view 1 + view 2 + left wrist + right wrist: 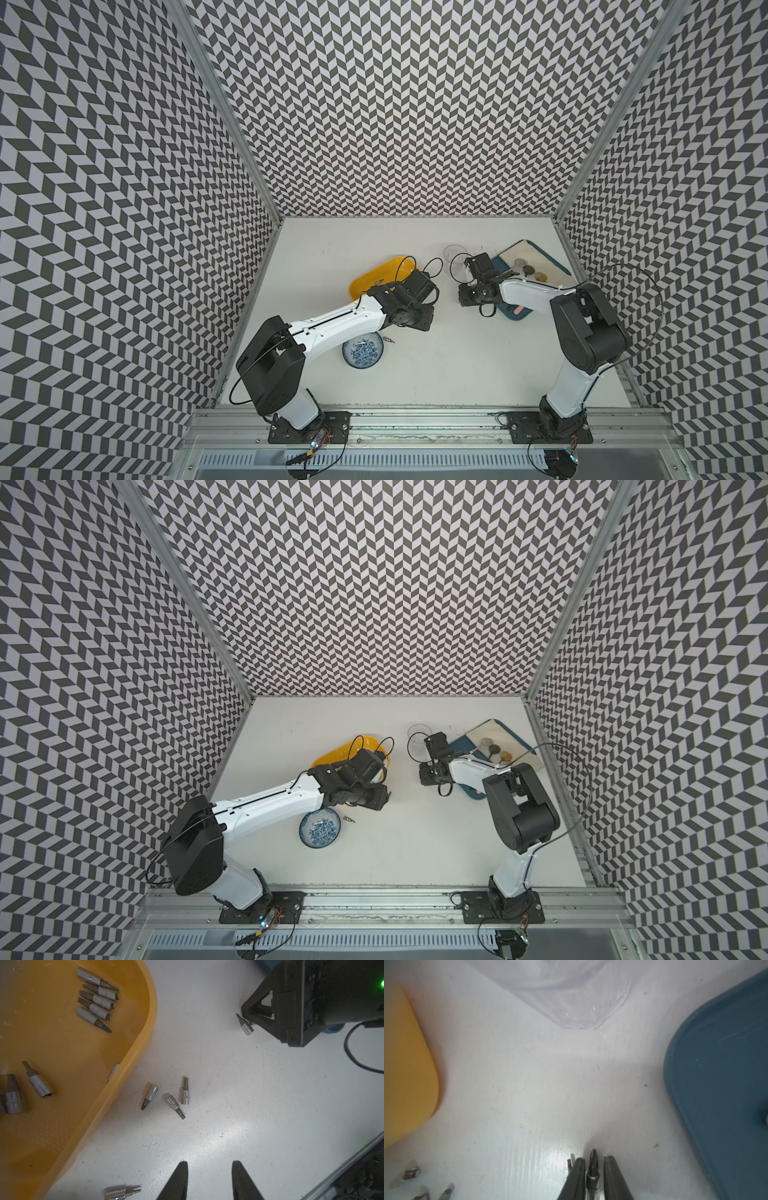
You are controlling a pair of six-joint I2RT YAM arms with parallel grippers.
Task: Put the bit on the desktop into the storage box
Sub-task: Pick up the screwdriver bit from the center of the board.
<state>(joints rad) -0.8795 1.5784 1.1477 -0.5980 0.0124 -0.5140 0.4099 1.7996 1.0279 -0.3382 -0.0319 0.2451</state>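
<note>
The left arm (340, 320) stretches low across the table (436, 353), left fingers (180, 1172) parted and empty over loose bits (151, 1093) beside the storage box (370, 276). Beyond, the right arm (523, 291) folds inward, right fingers (579, 1167) nearly closed around a bit (592, 1165) on the table; grip unclear.

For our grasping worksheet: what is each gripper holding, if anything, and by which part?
Left gripper: nothing, jaws open. Right gripper: jaws flank a bit at its silver collar, tip forward; whether they grip it cannot be told.
</note>
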